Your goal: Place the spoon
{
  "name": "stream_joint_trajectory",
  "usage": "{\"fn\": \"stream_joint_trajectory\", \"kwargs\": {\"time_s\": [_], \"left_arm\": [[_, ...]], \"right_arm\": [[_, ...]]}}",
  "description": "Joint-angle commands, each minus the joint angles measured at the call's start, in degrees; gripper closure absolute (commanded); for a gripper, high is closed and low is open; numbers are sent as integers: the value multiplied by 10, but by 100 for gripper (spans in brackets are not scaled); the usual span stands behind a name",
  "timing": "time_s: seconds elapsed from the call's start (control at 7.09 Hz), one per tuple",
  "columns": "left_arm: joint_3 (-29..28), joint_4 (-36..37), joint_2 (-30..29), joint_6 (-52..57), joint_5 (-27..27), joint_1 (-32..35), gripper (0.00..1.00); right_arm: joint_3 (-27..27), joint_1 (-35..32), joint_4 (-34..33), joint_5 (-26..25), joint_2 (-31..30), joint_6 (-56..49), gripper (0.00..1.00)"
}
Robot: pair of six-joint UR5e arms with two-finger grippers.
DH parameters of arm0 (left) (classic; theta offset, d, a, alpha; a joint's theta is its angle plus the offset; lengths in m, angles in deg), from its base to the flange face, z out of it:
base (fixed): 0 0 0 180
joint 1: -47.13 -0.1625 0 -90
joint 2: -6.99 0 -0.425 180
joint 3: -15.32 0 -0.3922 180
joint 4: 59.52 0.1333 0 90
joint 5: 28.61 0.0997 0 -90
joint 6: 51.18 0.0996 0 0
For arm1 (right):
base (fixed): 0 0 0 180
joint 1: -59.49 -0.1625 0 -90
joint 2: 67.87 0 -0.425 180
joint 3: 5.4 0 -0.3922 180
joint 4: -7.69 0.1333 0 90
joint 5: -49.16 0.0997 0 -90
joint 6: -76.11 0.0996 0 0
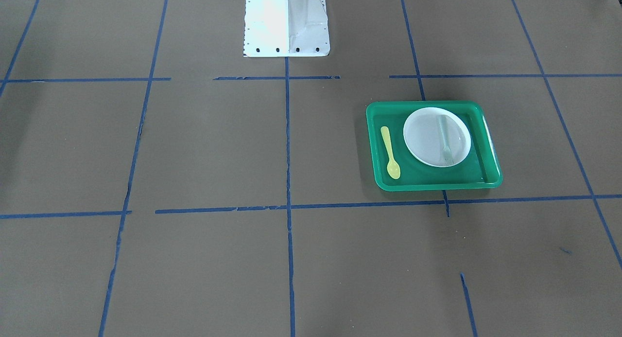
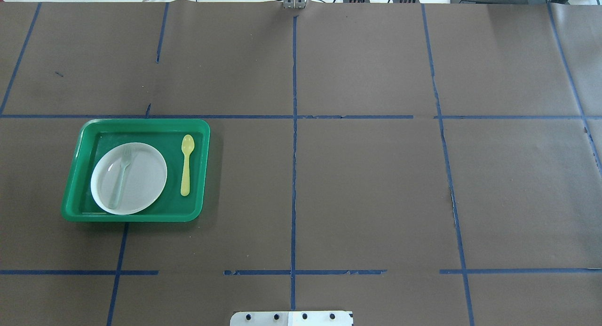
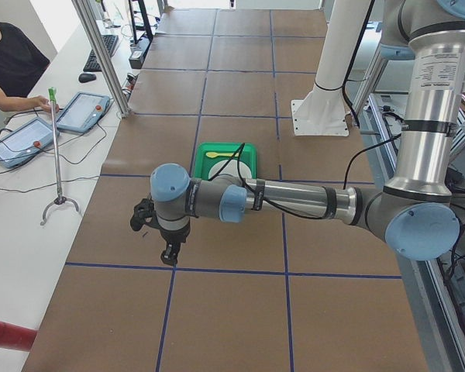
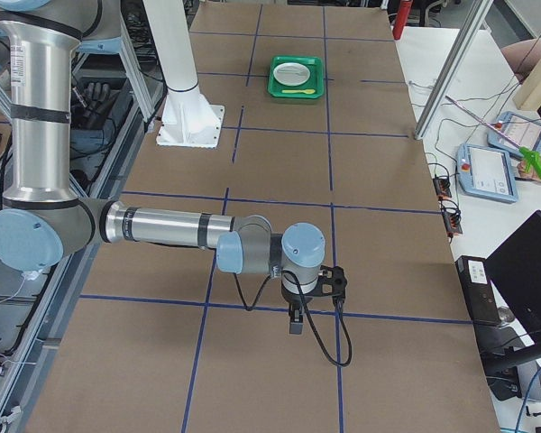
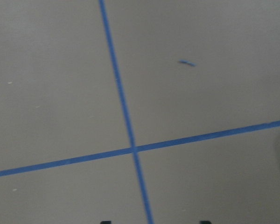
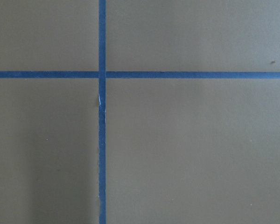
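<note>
Left gripper (image 3: 169, 254) is being held well off the green tray (image 2: 141, 123), past its outer side. It is part open, and nothing is seen gripped. Right gripper (image 4: 295, 325) is being held far from the tray, at the opposite table end; its opening cannot be told. Spoon (image 2: 187, 165) is lying flat on the tray floor, between the plate (image 2: 146, 175) and the tray's robot-right wall.

Likely risks: thin handle being skidded instead of pinched, plate or fork (image 2: 121, 178) being nudged. Sideways room is being squeezed by wall and plate rim; access from above is being left open.
</note>
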Motion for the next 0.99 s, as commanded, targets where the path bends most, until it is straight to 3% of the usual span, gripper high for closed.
{"fn": "stream_joint_trajectory", "kwargs": {"time_s": [0.0,0.14,0.85], "left_arm": [[-10,75,-14,8,-15,19,12],[8,76,-10,-28,-36,15,0],[51,43,51,-27,-42,12,0]], "right_arm": [[0,0,0,0,0,0,0],[0,0,0,0,1,0,0],[0,0,0,0,0,0,0]]}}
